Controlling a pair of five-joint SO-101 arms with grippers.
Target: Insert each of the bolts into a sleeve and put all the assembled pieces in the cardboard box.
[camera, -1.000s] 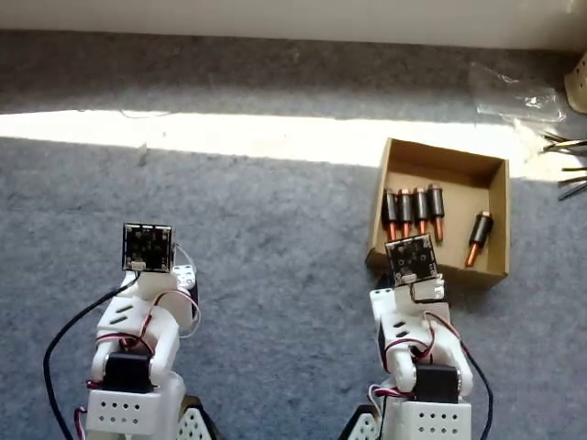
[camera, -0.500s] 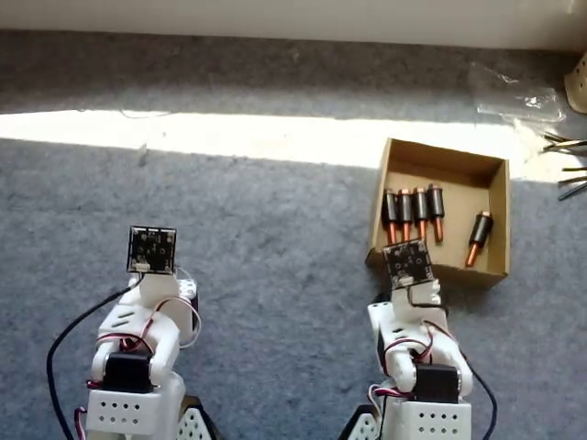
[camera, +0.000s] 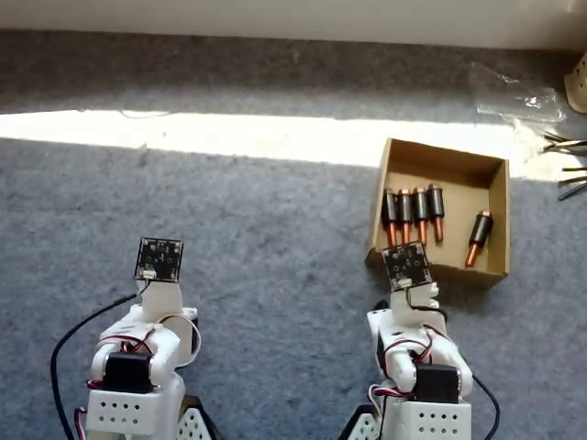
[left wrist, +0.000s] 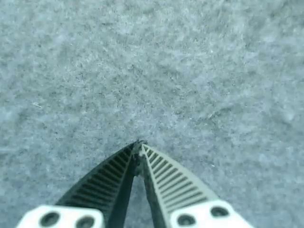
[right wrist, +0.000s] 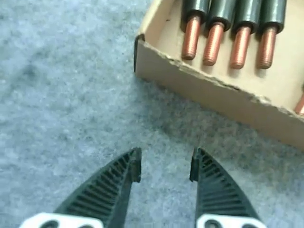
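Surface: grey carpet (camera: 266, 238), sunlit band across the far part. On it: box (camera: 449, 158), right side; clear bag (camera: 514, 92), far right; thin rods (camera: 564, 143), right edge.

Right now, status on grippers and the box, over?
Left gripper shut, empty, over carpet. Right gripper open, empty, just outside cardboard box. Five assembled pieces inside. Plastic bag beyond box, apart.
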